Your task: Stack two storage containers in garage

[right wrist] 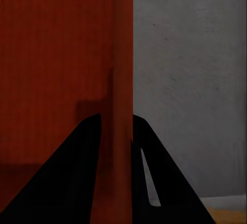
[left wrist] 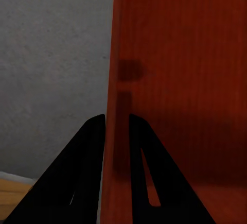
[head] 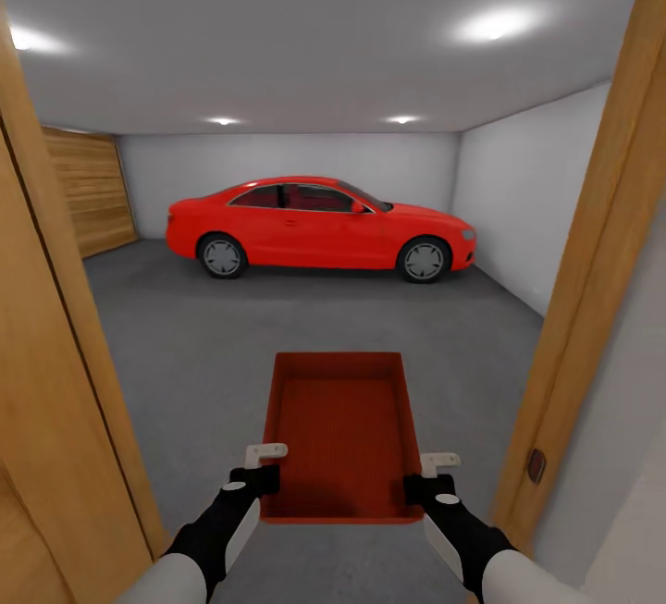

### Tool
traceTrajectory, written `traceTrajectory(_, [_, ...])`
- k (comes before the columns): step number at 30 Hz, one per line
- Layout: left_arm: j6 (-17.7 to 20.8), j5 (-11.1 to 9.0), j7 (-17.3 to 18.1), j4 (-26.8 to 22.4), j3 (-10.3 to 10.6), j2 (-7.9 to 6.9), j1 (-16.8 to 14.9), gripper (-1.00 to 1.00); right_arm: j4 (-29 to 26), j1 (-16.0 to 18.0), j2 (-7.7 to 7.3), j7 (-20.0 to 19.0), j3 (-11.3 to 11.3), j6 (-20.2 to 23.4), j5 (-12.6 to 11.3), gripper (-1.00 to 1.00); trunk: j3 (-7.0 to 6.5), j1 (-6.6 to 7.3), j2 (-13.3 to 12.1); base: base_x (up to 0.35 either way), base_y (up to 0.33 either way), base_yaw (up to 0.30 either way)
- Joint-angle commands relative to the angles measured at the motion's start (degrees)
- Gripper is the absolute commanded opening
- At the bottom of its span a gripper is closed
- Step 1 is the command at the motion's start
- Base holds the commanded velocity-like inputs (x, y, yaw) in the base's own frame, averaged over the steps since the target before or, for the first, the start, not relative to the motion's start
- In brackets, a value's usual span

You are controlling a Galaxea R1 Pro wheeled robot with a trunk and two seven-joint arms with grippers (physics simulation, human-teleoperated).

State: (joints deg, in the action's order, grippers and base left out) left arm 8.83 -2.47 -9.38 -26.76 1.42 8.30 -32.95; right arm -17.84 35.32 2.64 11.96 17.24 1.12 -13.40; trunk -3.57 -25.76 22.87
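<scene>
Bin [head: 339,433] likely light, stiff, thin-walled; left gripper [head: 263,465] and right gripper [head: 429,476] each pinch a side wall near rim.

The storage container [head: 340,433] looks like matt red-orange plastic, faintly ribbed inside; beneath it the floor [head: 203,345] is mottled, rough grey concrete; beyond the container, the car [head: 319,227] is glossy red; the door frame [head: 592,252] beside it is smooth, grained wood.
</scene>
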Motion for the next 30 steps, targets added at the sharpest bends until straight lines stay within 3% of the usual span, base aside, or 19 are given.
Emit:
traceTrajectory(1, [-0.48, 0.97, -4.07, -0.32, -1.60, -0.12, -0.01, -1.00, 0.00, 0.01, -0.06, -0.01, -0.18, 0.10, -1.45, -1.00, 0.03, -0.02, 0.05, 0.000, 0.000, -0.235])
traceTrajectory(8, [-0.48, 0.97, -4.07, -0.37, -1.60, -0.12, -0.01, -1.00, 0.00, 0.01, -0.05, -0.01, -0.13, -0.16, -1.45, -1.00, 0.03, -0.02, 0.05, 0.000, 0.000, -0.135])
traceTrajectory(21, [-0.48, 0.97, -4.07, -0.40, -1.68, -0.15, -0.01, -1.00, 0.00, 0.01, -0.08, -0.01, -0.11, -0.33, -1.45, -1.00, 0.03, -0.02, 0.05, 0.167, 0.078, -0.007])
traceTrajectory(30, [-0.48, 0.97, -4.07, -0.40, -1.68, -0.12, -0.01, -1.00, 0.00, 0.01, -0.09, -0.01, -0.10, -0.35, -1.45, -1.00, 0.03, -0.02, 0.05, 0.030, 0.015, 0.000])
